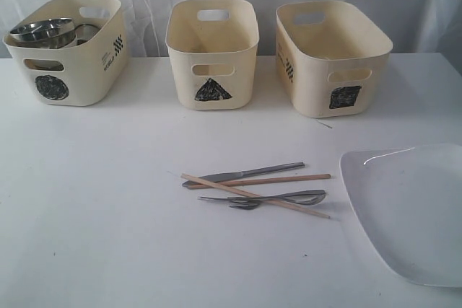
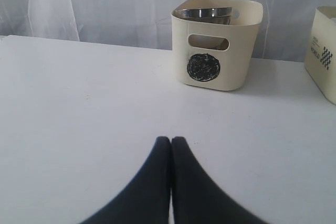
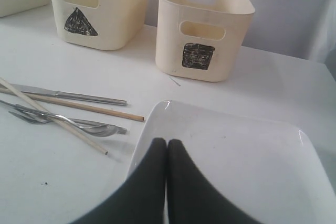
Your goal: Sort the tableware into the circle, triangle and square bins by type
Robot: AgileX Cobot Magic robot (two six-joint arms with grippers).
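We see the left end effector (image 2: pixel 171 140) well above a bare part of the white bench (image 1: pixel 108 214). Its 2 dark fingers (image 2: pixel 149 187) are nearly together with a small gap, and nothing is between them. It points toward the circle bin (image 1: pixel 83 77), which is well apart from it.

The right end effector (image 3: pixel 167 142) has a similar pose: the fingers meet at the tips and hold nothing. It points toward the square bin (image 1: pixel 310 95). In the right wrist view its tips lie over the left part of the large white plate (image 1: pixel 411 214). They do not touch the plate.

In the exterior view the 3 bins stand in a row across the upper part of the frame: the circle bin at the upper left, the triangle bin (image 1: pixel 180 84) in the middle, the square bin at the upper right. A steel bowl (image 1: pixel 42 30) sits in the circle bin, and beside it is a second steel vessel (image 1: pixel 86 32), mostly hidden by the wall.

The cutlery lies in a loose, crossing pile on the bench, a little below the centre of the frame. It holds the knife (image 1: pixel 274 170), the wooden chopsticks (image 1: pixel 253 195), the spoon (image 1: pixel 307 195) and the fork (image 1: pixel 245 205). The plate lies flat at the lower right, near the pile but apart from it, and the frame edge cuts it.
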